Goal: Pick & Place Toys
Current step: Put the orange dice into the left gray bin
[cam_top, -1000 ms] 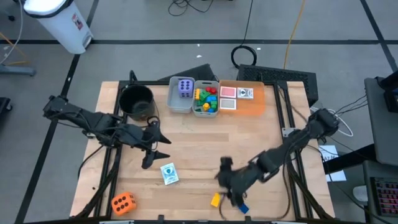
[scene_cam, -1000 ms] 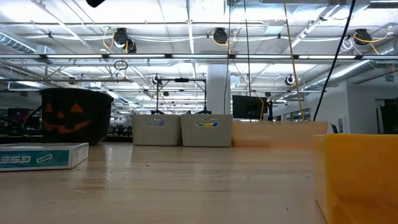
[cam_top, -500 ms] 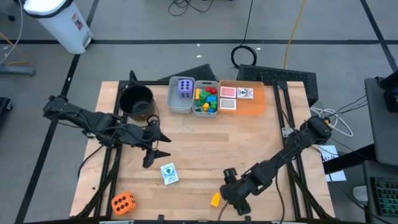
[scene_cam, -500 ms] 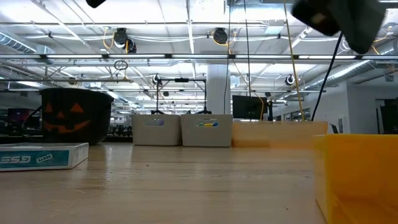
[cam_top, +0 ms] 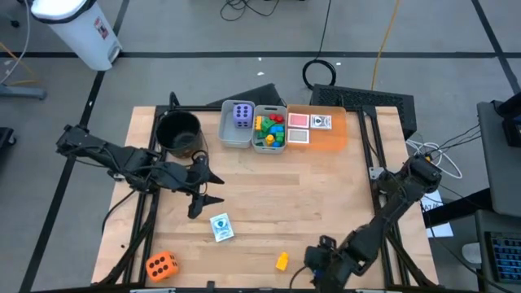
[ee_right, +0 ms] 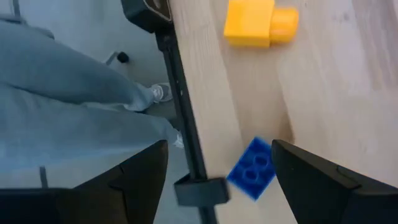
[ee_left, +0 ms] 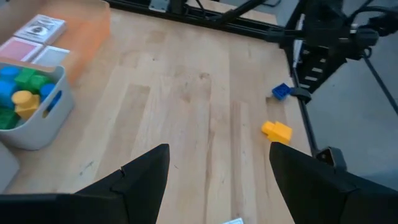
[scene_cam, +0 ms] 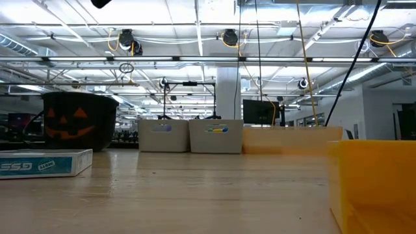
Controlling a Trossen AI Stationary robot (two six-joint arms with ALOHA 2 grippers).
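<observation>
We see the right gripper (cam_top: pixel 320 268) at the table's near edge w/ fingers spread, gripping nothing. The blue brick (ee_right: pixel 252 168) lies on the wood between its fingers, apart from both; the yellow brick (cam_top: pixel 282 261) sits just beyond. The left gripper (cam_top: pixel 203 195) hangs released over mid-table, w/ the card (cam_top: pixel 221 227) near it and the orange die (cam_top: pixel 161 264) at the near-left corner.

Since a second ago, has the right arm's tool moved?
Yes. In the high view the right tool has moved from beside the small yellow plastic brick toward the table's near edge.
</observation>
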